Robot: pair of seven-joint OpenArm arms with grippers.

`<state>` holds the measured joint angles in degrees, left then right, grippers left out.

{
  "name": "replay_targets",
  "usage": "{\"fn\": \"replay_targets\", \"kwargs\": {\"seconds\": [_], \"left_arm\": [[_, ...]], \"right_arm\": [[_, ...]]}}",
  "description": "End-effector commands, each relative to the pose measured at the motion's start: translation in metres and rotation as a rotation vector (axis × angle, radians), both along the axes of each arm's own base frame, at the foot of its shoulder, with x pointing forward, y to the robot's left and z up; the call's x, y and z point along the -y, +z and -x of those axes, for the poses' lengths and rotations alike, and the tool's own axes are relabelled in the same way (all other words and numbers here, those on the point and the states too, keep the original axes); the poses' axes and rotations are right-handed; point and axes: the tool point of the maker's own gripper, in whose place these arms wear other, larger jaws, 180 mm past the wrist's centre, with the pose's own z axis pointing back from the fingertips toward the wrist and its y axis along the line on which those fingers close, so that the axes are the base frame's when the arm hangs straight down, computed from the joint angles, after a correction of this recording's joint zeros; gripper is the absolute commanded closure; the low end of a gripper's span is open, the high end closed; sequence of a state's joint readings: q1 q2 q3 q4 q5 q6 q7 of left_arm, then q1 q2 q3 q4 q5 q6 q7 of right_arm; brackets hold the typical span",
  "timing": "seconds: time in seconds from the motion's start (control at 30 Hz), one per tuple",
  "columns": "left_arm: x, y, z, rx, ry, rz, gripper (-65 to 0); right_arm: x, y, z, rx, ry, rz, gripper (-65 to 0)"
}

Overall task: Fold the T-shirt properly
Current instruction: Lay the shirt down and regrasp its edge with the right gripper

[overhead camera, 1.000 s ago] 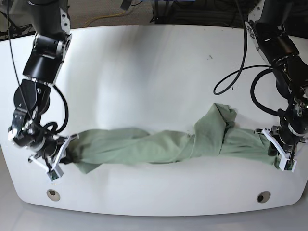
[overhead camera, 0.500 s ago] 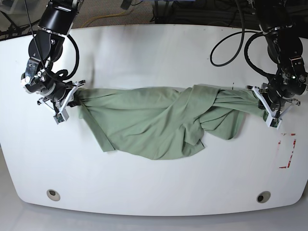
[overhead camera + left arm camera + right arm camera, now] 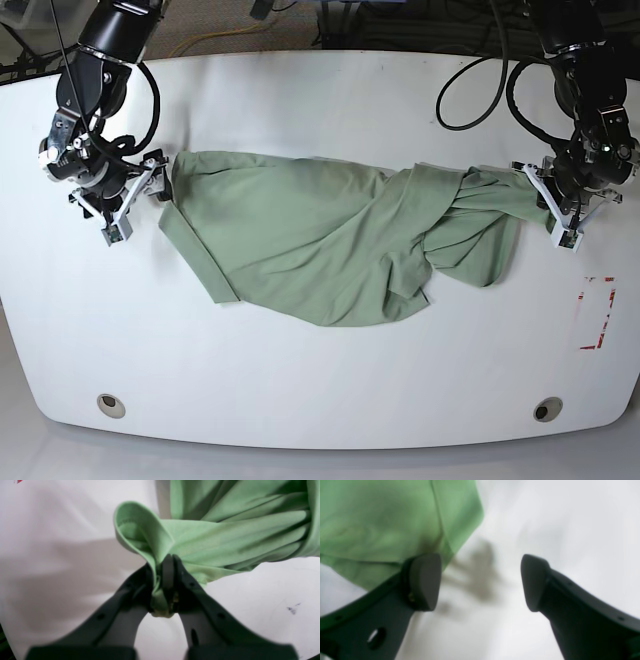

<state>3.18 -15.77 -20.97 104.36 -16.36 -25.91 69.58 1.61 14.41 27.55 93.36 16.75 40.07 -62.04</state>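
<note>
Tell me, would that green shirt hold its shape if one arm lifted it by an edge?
Probably not. The shirt lies in soft folds and bunches where the left fingers pinch it, so it looks floppy. It would likely hang and drag across the table rather than slide as one piece.

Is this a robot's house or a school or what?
Probably a robot lab: two robot arms work over a white table, a claw pinching a green T-shirt, with cables and gear behind.

We see a pale sage-green T-shirt [image 3: 300, 240] of soft, matt knit cloth; it lies on a smooth white tabletop [image 3: 320, 110] with a faint sheen. The dark gripper fingers [image 3: 425, 580] look like matt plastic.
</note>
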Motion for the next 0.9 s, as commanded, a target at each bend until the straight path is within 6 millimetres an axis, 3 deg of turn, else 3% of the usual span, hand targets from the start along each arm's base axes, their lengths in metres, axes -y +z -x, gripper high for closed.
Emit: {"fn": "replay_targets", "kwargs": {"seconds": [0.0, 0.23, 0.47, 0.87], "left_arm": [[-0.005, 0.013, -0.008, 0.045, -0.001, -0.019, 0.0], [-0.003, 0.012, -0.008, 0.041, -0.009, -0.02, 0.0], [-0.002, 0.012, -0.009, 0.042, -0.011, -0.018, 0.0], [0.003, 0.01, -0.008, 0.043, -0.007, 0.001, 0.0]], "right_arm": [[0.001, 0.031, -0.029, 0.103, 0.013, 0.01, -47.4], [-0.037, 0.053, -0.09, 0.136, 0.153, 0.002, -47.4], [-0.077, 0.057, -0.145, 0.132, 0.253, -0.069, -47.4], [-0.12, 0.028, -0.187, 0.098, 0.303, -0.204, -47.4]]}}
